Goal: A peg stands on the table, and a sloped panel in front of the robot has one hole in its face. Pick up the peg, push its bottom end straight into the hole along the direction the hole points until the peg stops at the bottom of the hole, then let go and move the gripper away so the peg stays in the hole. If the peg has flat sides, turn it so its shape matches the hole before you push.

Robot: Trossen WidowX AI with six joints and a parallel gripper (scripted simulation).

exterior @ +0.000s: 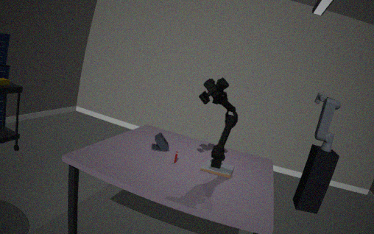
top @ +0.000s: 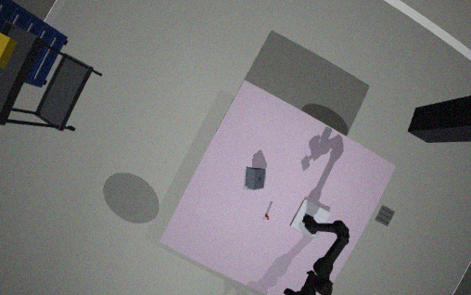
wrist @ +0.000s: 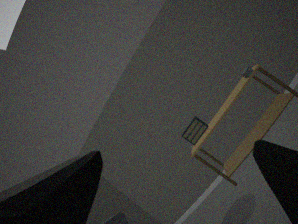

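A small red peg (top: 267, 215) (exterior: 176, 157) stands on the pink table (top: 218, 223) (exterior: 121, 165), about midway between the panel and the arm's base. The grey sloped panel (top: 255, 177) (exterior: 160, 142) sits on the table beyond the peg; its hole is too small to make out. My gripper (exterior: 214, 88) (wrist: 177, 153) is open and empty. It is raised high above the table on the nearly upright arm, far from the peg and the panel. The wrist view shows only the two dark fingers, the room's walls and floor, and a distant tan rack; neither the peg nor the panel shows there.
The arm's base stands on a light plate (top: 321, 214) (exterior: 217, 171) near the table's right side. A grey robot (exterior: 325, 121) on a black pedestal (top: 440, 118) (exterior: 314, 180) stands off the table to the right. A dark cart (top: 60, 93) (exterior: 9, 110) (wrist: 240, 123) stands far left.
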